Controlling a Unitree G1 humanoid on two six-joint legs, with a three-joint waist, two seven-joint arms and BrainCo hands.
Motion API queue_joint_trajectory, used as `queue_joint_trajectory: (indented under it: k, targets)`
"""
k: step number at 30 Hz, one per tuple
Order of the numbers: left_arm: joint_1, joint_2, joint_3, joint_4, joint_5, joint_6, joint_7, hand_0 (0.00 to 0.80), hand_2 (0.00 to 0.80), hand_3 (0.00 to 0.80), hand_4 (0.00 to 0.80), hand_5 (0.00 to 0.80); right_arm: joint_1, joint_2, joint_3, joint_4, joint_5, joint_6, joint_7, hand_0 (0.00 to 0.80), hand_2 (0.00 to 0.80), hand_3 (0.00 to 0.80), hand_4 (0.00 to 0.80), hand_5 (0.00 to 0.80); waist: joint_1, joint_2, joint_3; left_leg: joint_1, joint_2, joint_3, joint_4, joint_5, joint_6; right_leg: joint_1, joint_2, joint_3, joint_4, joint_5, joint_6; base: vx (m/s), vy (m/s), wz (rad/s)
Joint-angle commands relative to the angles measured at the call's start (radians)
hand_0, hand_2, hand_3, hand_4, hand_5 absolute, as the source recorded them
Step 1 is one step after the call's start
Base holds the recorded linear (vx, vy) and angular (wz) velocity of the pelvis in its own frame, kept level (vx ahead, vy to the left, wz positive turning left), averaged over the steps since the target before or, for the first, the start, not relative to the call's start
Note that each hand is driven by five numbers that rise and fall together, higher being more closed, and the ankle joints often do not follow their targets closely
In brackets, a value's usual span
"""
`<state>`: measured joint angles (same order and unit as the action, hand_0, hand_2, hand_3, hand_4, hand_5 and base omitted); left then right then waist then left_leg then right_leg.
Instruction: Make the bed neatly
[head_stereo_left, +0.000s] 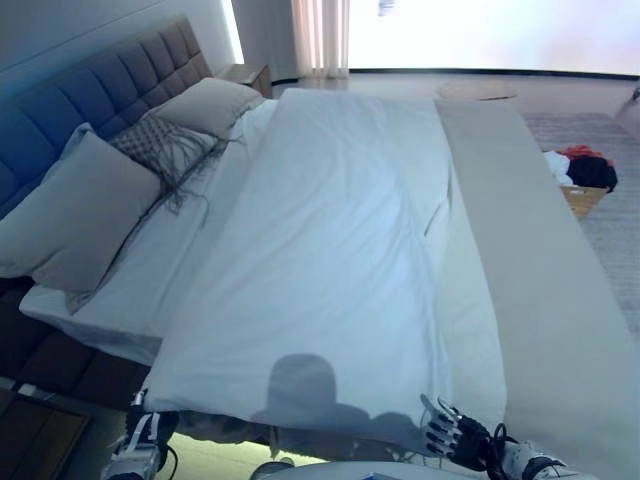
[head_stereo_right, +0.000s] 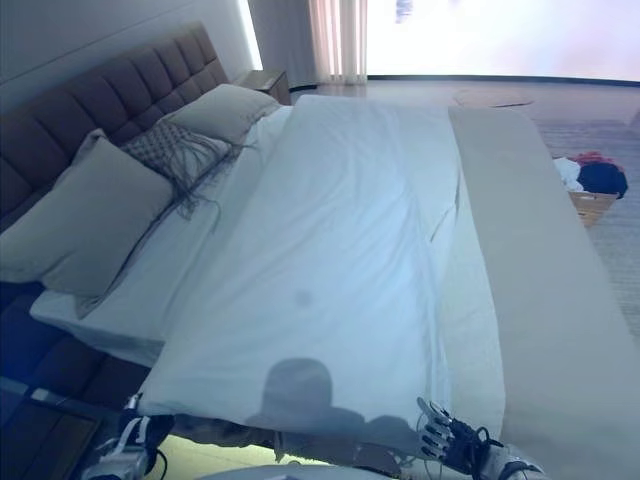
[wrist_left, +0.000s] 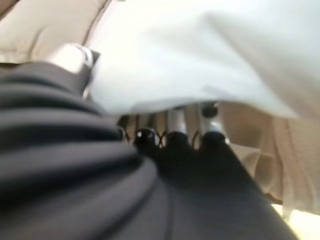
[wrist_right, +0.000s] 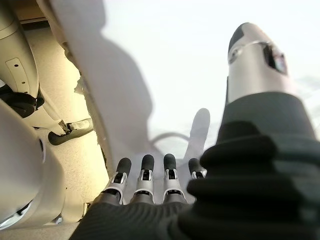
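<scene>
A white duvet (head_stereo_left: 320, 250) lies spread over the bed, and its near edge hangs over the side just in front of me. A beige cover (head_stereo_left: 540, 270) runs along the bed's right part, beside the duvet. My left hand (head_stereo_left: 140, 445) is low at the duvet's near left corner; in the left wrist view the left hand (wrist_left: 100, 175) reaches under the hanging white edge (wrist_left: 200, 65). My right hand (head_stereo_left: 455, 432) hovers at the near edge by the seam between duvet and beige cover. It is open with fingers (wrist_right: 145, 175) straight and holds nothing.
Two beige pillows (head_stereo_left: 80, 215) (head_stereo_left: 205, 105) and a grey fringed cushion (head_stereo_left: 160, 145) lean by the tufted headboard (head_stereo_left: 90, 90) at left. A nightstand (head_stereo_left: 250, 75) stands beyond it. A basket of clothes (head_stereo_left: 580, 175) sits on the floor at the right.
</scene>
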<state>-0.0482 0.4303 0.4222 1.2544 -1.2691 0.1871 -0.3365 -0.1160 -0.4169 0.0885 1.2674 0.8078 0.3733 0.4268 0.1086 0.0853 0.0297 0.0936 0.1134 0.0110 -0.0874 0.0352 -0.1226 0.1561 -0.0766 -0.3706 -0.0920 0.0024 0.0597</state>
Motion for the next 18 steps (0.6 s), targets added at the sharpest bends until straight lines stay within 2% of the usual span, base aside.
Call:
queue_joint_trajectory:
  k: [1, 7, 14, 16, 18]
  targets:
    - [0.052, 0.277, 0.171, 0.093, 0.003, -0.042, -0.034, 0.8, 0.8, 0.8, 0.8, 0.8, -0.061, 0.028, -0.009, 0.069, 0.055, -0.023, -0.002, 0.0, 0.0, 0.0, 0.0, 0.0, 0.1, -0.056, -0.003, -0.013, -0.058, -0.016, 0.0, -0.008, 0.032, 0.046, -0.118, -0.024, 0.016, 0.013, 0.106, -0.019, 0.046, 0.02]
    - [0.047, 0.384, 0.2, 0.122, 0.027, 0.017, -0.078, 0.8, 0.8, 0.8, 0.8, 0.8, -0.078, 0.03, 0.003, 0.072, 0.096, -0.035, -0.029, 0.0, 0.0, 0.0, 0.0, 0.0, 0.124, -0.042, -0.006, -0.031, -0.081, -0.031, 0.0, -0.005, 0.04, 0.051, -0.139, -0.052, 0.009, 0.036, 0.114, -0.028, 0.11, 0.06]
    - [0.016, 0.402, 0.178, 0.088, 0.059, 0.066, -0.101, 0.8, 0.8, 0.8, 0.8, 0.8, -0.089, 0.038, -0.012, 0.064, 0.133, -0.07, -0.046, 0.0, 0.0, 0.0, 0.0, 0.0, 0.141, -0.041, 0.004, -0.043, -0.15, -0.034, 0.0, -0.019, 0.073, 0.027, -0.211, -0.075, 0.033, 0.147, 0.146, -0.046, 0.168, 0.1]
    - [0.013, 0.397, 0.174, 0.08, 0.041, 0.066, -0.081, 0.8, 0.8, 0.8, 0.8, 0.8, -0.098, 0.048, -0.015, 0.059, 0.129, -0.083, -0.043, 0.0, 0.0, 0.0, 0.0, 0.0, 0.143, -0.039, 0.013, -0.037, -0.163, -0.02, 0.0, -0.028, 0.082, 0.002, -0.237, -0.077, 0.098, 0.174, 0.156, -0.112, 0.178, 0.01]
    - [0.014, 0.393, 0.175, 0.074, 0.017, 0.058, -0.068, 0.8, 0.8, 0.8, 0.8, 0.8, -0.107, 0.055, -0.013, 0.054, 0.111, -0.088, -0.029, 0.0, 0.0, 0.0, 0.0, 0.0, 0.143, -0.028, 0.021, -0.039, -0.169, -0.005, 0.0, -0.017, 0.099, -0.019, -0.23, -0.064, 0.27, 0.129, 0.142, -0.148, 0.186, 0.08]
